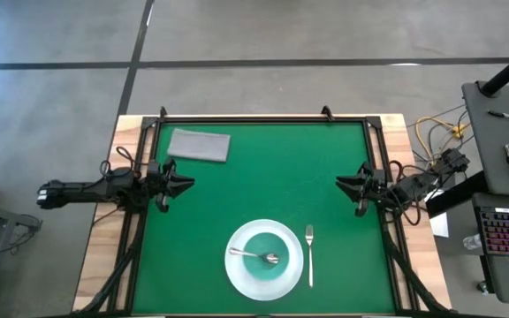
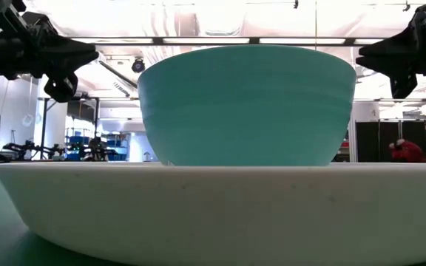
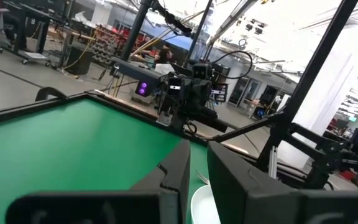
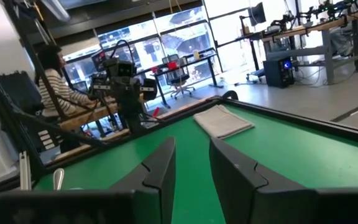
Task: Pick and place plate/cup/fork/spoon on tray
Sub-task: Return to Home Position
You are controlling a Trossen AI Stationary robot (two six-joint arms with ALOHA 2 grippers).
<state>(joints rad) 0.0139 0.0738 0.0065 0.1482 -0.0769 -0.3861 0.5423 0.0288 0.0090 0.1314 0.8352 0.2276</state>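
The white plate (image 1: pixel 237 276) lies on the green mat near the table's near edge. The teal cup (image 1: pixel 277 240) stands upright on the plate's middle; both fill the low view, cup (image 2: pixel 246 103) on plate (image 2: pixel 220 207). The spoon (image 1: pixel 253 255) lies in the cup, its handle pointing toward the table's left edge. The fork (image 1: pixel 309 254) lies flat on the mat just to the right of the plate. My left gripper (image 1: pixel 189 184) hovers shut at the mat's left side. My right gripper (image 1: pixel 340 184) hovers shut at the mat's right side. Both are far from the dishes.
A folded grey cloth (image 1: pixel 200 145) lies flat at the mat's far left and also shows in the right wrist view (image 4: pixel 224 121). A black frame (image 1: pixel 263 118) runs around the mat. A person (image 4: pixel 55 81) sits beyond the table's left side.
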